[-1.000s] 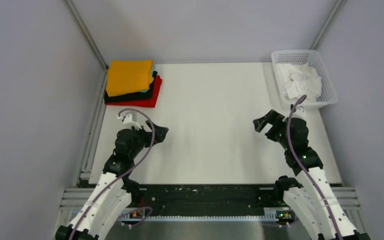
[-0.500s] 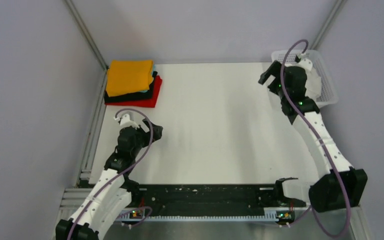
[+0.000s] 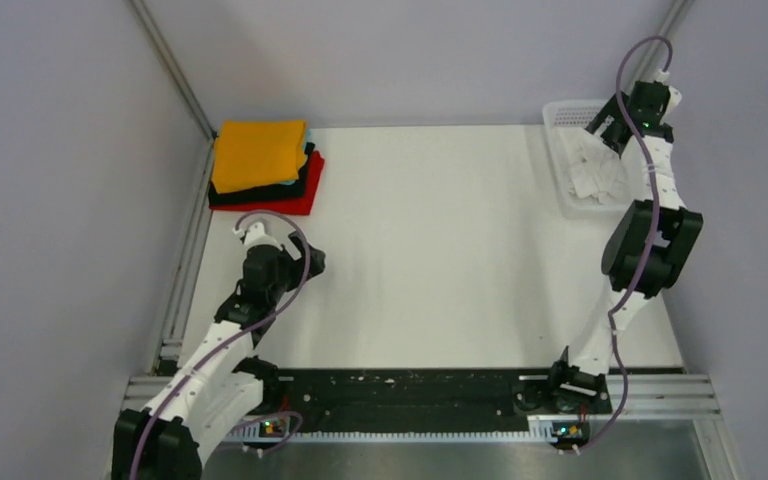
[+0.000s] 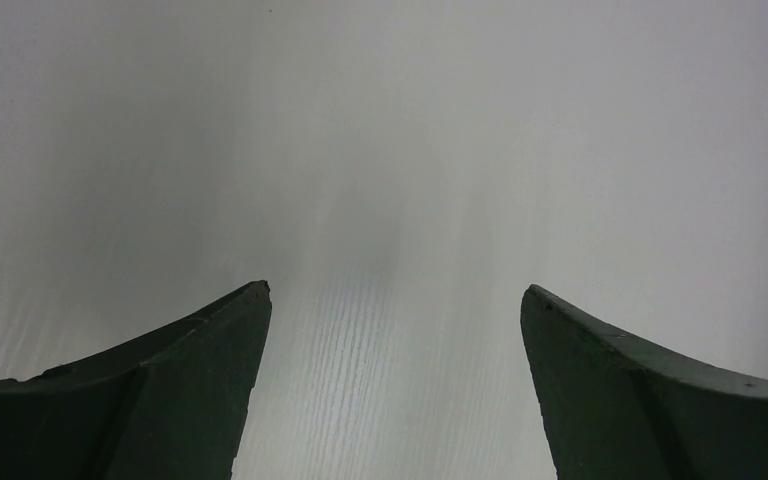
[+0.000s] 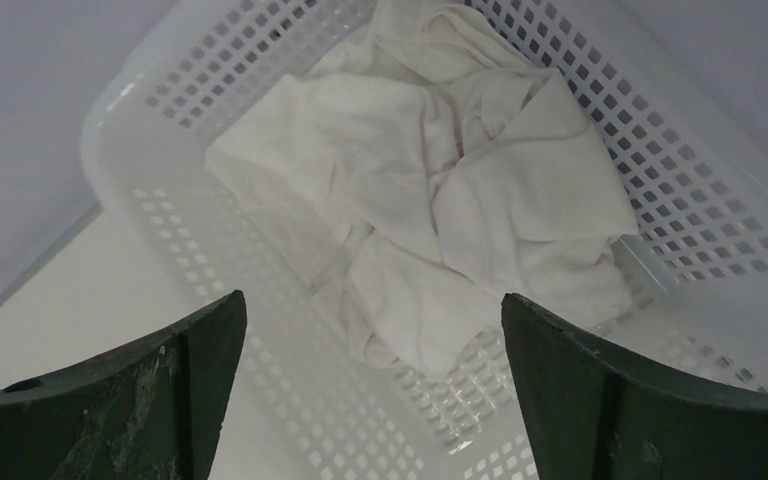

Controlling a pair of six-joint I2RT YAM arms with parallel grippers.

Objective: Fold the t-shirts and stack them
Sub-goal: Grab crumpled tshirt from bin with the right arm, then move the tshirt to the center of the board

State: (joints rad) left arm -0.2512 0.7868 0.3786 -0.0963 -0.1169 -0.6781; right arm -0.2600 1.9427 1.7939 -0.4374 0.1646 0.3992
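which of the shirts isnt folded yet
The white t-shirt, crumpled in the basket at the far right; the others lie flat in the orange-topped stack.

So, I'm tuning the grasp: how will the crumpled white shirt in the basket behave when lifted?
The white shirt lies in soft, crumpled folds, so it will probably hang limp and unfurl. It looks thin, so likely light. Pulled up by the open right gripper, its cloth might drag against the lattice basket.
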